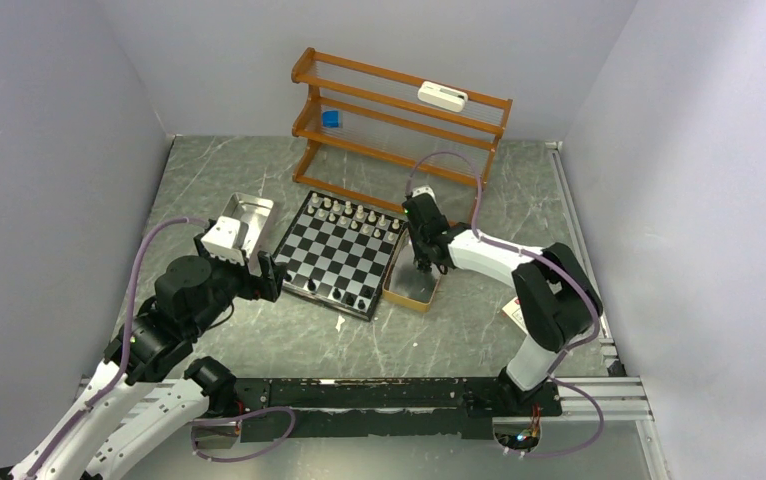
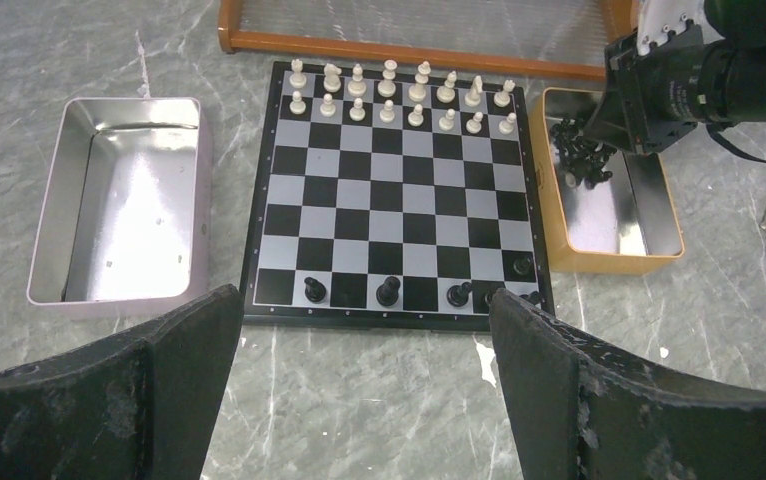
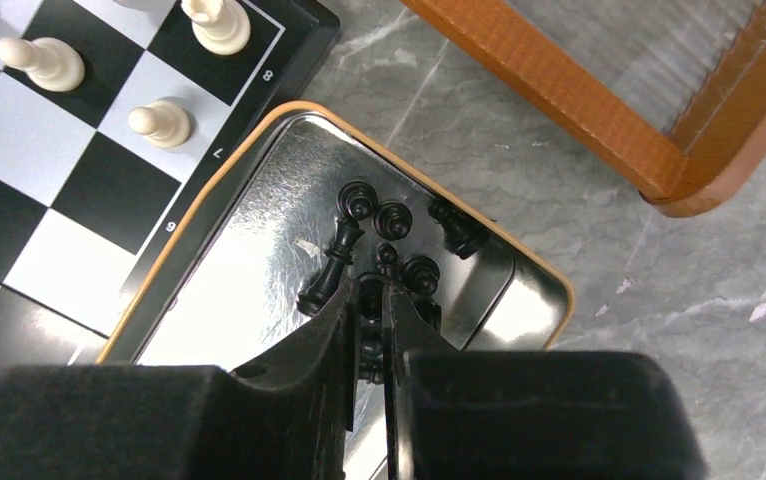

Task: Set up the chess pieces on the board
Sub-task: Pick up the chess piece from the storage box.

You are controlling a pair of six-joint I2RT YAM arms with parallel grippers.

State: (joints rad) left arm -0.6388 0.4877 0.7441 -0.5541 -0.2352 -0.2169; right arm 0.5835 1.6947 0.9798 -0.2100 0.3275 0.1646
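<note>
Grey marbled counter point(image 1: 459, 340) carries one board point(image 2: 387, 200), turned slightly clockwise from the counter's edges, with a wooden rack point(image 1: 399, 110) at its 12 o'clock. Sixteen white pieces point(image 2: 387, 110) stand upright in two full rows of eight along the board's far edge; at least five black pieces point(image 2: 388, 291) stand along its near edge. One silver tray point(image 2: 119, 200) sits at the board's 9 o'clock and one tan tin point(image 2: 609, 262) touches it at 3 o'clock, holding a heap of black pieces too clustered to count, one of them leaning. The right arm bends at the elbow and points its right claw point(image 3: 372, 290) down into that heap, fingers drawn to a slit; whether they pinch a piece I cannot tell. The left claw point(image 2: 362, 320), spread wide, faces the board from 7 o'clock.
</note>
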